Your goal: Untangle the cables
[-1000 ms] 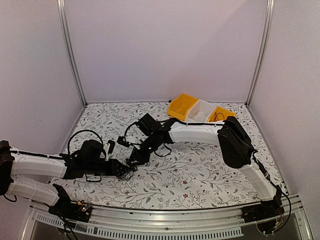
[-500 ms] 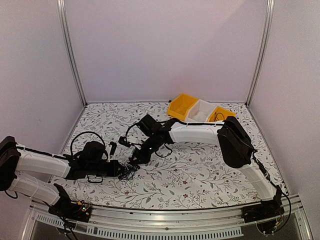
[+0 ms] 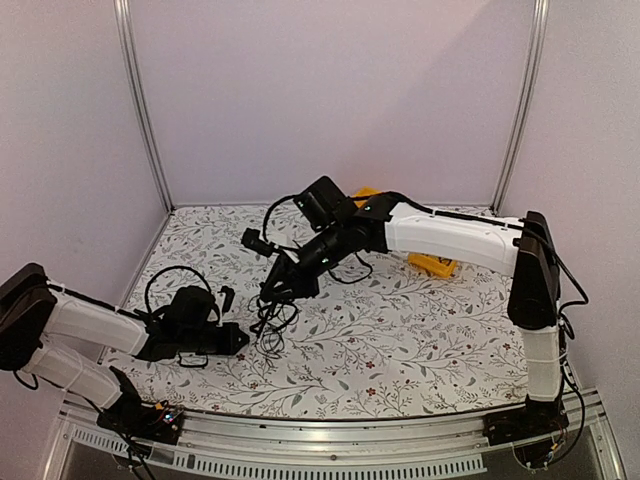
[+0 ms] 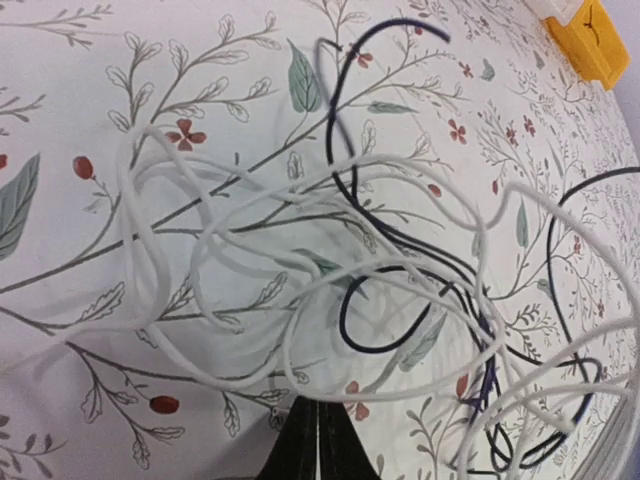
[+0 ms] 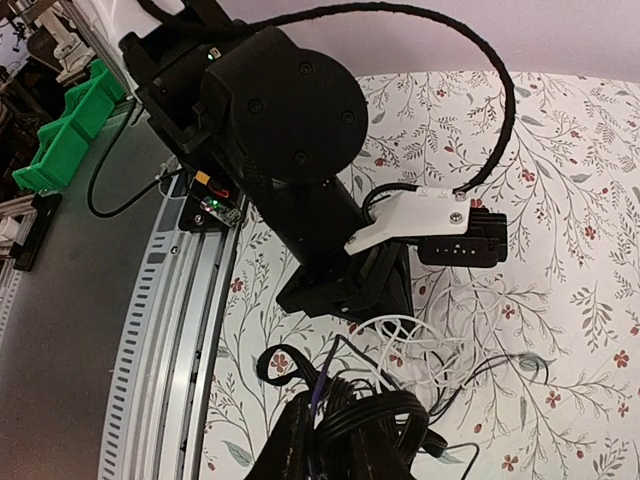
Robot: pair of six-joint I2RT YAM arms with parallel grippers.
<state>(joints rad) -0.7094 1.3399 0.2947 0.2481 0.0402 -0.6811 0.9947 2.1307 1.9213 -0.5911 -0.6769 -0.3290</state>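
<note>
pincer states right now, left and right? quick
Left pincer: closed; whether it holds anything cannot be told.
Right pincer: closed on a bundle of cables.

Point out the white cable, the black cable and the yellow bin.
white cable (image 4: 128, 220): left wrist view, left edge of its outer loop.
black cable (image 4: 329, 120): left wrist view, upright run near the top.
yellow bin (image 4: 590, 45): left wrist view, its wall at the top right corner.

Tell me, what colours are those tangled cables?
The cables are white and black; the left wrist view shows it best.
</note>
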